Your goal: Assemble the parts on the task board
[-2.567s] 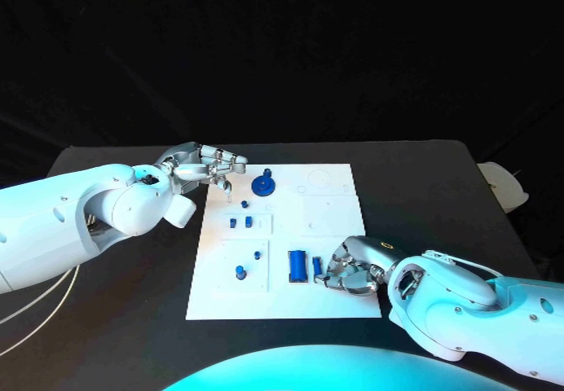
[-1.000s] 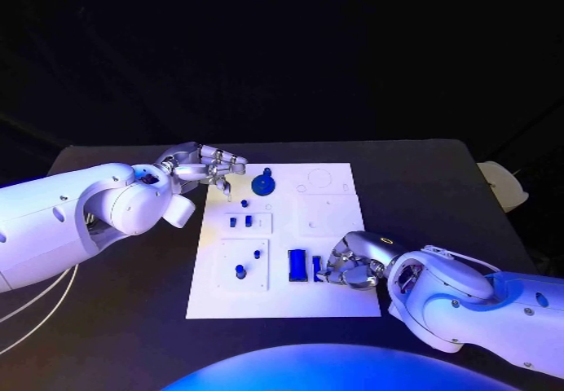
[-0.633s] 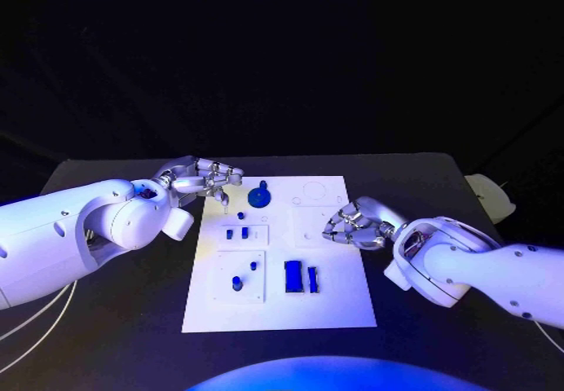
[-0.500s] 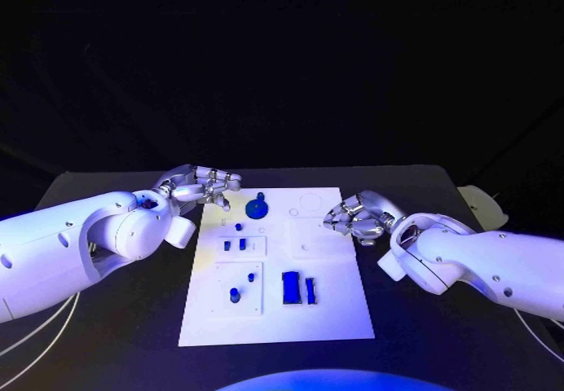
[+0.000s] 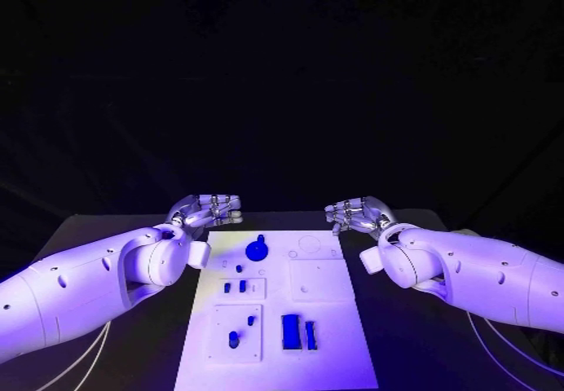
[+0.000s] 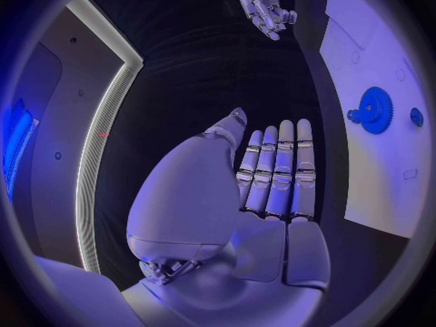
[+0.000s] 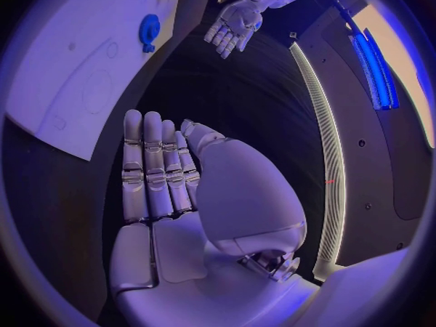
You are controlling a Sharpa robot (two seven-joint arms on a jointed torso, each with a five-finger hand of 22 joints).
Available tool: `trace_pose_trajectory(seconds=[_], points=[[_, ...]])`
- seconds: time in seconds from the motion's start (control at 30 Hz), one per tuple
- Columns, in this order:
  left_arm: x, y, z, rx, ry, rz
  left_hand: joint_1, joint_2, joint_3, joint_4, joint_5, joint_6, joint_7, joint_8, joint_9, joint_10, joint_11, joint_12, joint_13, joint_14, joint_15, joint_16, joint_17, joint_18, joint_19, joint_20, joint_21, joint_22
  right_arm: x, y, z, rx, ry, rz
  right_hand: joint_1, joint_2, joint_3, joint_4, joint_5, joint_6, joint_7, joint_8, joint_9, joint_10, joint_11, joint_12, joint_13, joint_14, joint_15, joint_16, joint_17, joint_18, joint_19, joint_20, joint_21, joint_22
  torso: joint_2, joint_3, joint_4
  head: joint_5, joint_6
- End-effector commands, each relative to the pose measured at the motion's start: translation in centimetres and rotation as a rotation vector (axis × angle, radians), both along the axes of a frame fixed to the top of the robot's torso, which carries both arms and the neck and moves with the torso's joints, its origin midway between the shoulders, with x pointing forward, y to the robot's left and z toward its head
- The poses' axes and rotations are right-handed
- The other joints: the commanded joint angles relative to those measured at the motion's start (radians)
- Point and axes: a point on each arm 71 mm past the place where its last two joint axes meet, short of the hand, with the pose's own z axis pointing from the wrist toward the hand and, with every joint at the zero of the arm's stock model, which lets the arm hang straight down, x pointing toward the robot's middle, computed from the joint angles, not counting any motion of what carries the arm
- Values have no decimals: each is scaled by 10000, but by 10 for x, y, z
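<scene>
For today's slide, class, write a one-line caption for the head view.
Both robot hands, left and right, hover empty beyond the far end of the white board, blue parts lying on it.

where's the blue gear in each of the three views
Head view: blue gear near the task board's far end, toward the left hand.
Left wrist view: gear on the board, to the right of the fingertips.
Right wrist view: gear on the board.
Shared landmark: the white board's far edge.
</scene>
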Motion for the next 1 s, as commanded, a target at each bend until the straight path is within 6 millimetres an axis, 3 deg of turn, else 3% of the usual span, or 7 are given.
trace_pose_trajectory(seconds=[0.03, 0.07, 0.1, 0.53, 0.7, 0.73, 1.0], points=[[5, 0, 0, -547, -412, 613, -91, 103, -199, -26, -4, -111, -274, -202, -15, -77, 251, -334, -15, -369, 236, -789, -307, -149, -316, 220, -627, -490, 8, 1, 2, 1140, -424, 161, -206, -122, 380, -86, -67, 95, 58, -234, -246, 167, 92, -469, -850, -223, 251, -1290, -1038, -22, -436, 193, -504, -475, -95, 56, 41, 98, 118], [5, -1, -1, -566, -417, 664, -97, 125, -299, -57, -1, -135, -351, -285, -11, -98, 324, -487, -6, -405, 304, -1055, -361, -120, -339, 254, -829, -672, 10, 1, 2, 1170, -457, 161, -364, -108, 587, -173, -90, 192, 116, -370, -400, 343, 101, -722, -1382, 55, 266, -2014, -1665, -12, -493, 350, -762, -825, -99, 71, 50, 123, 134], [3, -2, -3, -135, -62, 190, -4459, 409, -926, -553, -519, -2914, -742, -1111, -661, -3002, -317, -882, -629, -2898, -238, -1688, -1000, -535, -2614, -612, -1051, -1450, 7, -1, -1, 271, -144, -129, -4380, 428, -710, -619, -671, -2765, -493, -1143, -1083, -2920, -309, -1163, -1867, -2964, -667, -2816, -2415, -510, -3126, -310, -1186, -3450, -46, 23, 13, 63, 73], [-21, -14, -7, 142, -556, 1067, -8360, 1218, -1546, -1745, -519, -5378, -1894, -1111, -661, -5598, -773, -2083, -629, -5199, -646, -2575, -1000, -918, -4735, -1374, -1967, -2357, -25, 25, 6, 1558, -604, -1002, -8153, 428, -1651, -619, -1247, -5266, -1018, -1143, -1843, -5645, -1262, -1820, -2831, -5391, -667, -4270, -3705, -786, -5554, -750, -1830, -6116, -680, 321, 302, 434, 328], [-41, -22, -8, 399, -955, 1698, -9529, 1218, -1750, -1745, -519, -6123, -1894, -1111, -661, -6375, -932, -2083, -629, -5878, -1391, -2775, -1000, -1024, -5359, -1604, -1967, -2589, -43, 37, 12, 2119, -764, -1504, -9247, 428, -1967, -619, -1409, -6035, -1176, -1143, -2043, -6495, -1262, -2635, -3025, -6167, -667, -4576, -3982, -893, -6269, -1602, -2626, -6856, -721, 340, 320, 457, 344], [-45, -23, -8, 445, -1023, 1799, -9669, 1218, -1781, -1745, -519, -6212, -1894, -1111, -661, -6467, -1637, -2083, -629, -5960, -1391, -2797, -1000, -1022, -5435, -1630, -1967, -2617, -46, 39, 13, 2189, -782, -1575, -9379, 428, -2004, -619, -1426, -6128, -1884, -1143, -2069, -6595, -1262, -2635, -3050, -6257, -667, -4614, -4014, -949, -6353, -1602, -2626, -6944, -721, 340, 320, 457, 344], [-62, -29, -6, 686, -1365, 2288, -11148, 1218, -2549, -1745, -519, -7147, -1894, -1111, -661, -7447, -1637, -2083, -629, -6816, -1391, -3686, -1000, -1785, -6223, -1920, -1967, -2909, -54, 43, 16, 2386, -827, -1785, -10764, 428, -2405, -619, -2127, -7102, -1884, -1143, -2930, -7671, -1262, -2635, -3883, -7233, -667, -4996, -4366, -1698, -7256, -1602, -2626, -7879, -721, 340, 320, 457, 344]])
